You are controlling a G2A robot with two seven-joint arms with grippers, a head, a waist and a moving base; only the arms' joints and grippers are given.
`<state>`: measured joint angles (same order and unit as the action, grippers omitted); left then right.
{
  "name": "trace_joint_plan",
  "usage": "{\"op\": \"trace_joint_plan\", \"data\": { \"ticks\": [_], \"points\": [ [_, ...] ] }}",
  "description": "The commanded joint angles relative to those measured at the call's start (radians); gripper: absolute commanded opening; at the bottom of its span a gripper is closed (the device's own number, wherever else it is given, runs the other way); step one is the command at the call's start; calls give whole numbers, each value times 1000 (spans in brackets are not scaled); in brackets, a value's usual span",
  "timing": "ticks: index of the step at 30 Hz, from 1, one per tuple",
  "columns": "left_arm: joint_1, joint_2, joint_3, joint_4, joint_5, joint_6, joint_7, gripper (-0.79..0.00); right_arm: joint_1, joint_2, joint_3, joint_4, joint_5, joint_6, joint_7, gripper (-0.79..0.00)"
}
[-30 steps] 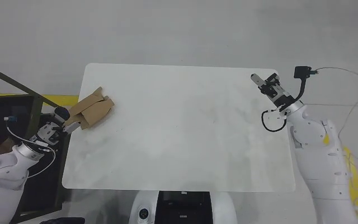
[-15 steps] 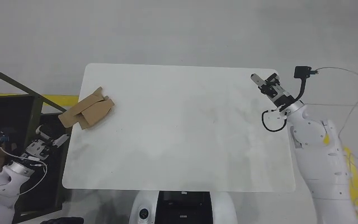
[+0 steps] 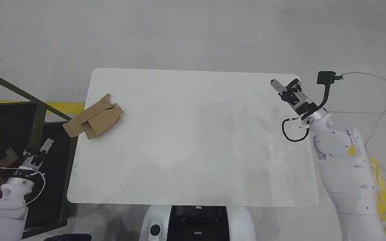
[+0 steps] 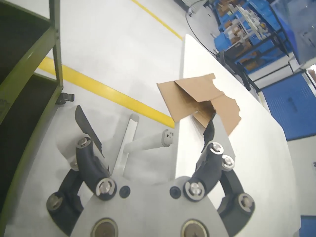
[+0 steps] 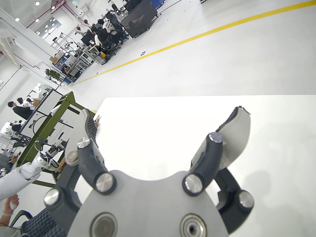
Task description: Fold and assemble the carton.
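The carton [image 3: 93,119] is lying mostly flat and unassembled at the far left of the table [image 3: 199,138], so nearly all the folding is looking undone. Its long axis is running diagonally, the near-left end poking past the edge. The left gripper [image 4: 145,114] is hanging wide open, empty, beyond that edge; the right gripper [image 5: 164,113] is gaping empty at the far right

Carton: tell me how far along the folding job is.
Done: little. The carton lies partly opened at the left edge of the table, one corner overhanging, flaps loose. In hand: nothing; the left gripper is open beside the table, clear of the carton, and the right gripper is open over the far right corner. Left: apparently all the folding and closing.
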<state>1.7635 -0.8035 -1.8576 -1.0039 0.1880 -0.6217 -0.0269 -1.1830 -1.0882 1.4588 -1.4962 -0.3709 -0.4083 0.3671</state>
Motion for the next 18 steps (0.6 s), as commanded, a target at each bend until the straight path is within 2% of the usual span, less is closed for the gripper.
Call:
{"op": "trace_joint_plan", "data": {
  "ticks": [1, 6, 18],
  "points": [
    [-35, -3, 14, 23, -47, 24, -62, 0, 0, 0, 0, 0, 0, 0, 0, 0],
    [-129, -16, 61, 87, -136, 67, -183, 0, 0, 0, 0, 0, 0, 0, 0, 0],
    [-336, -56, 152, 280, -258, 24, -265, 0, 0, 0, 0, 0, 0, 0, 0, 0]
  ]
}}
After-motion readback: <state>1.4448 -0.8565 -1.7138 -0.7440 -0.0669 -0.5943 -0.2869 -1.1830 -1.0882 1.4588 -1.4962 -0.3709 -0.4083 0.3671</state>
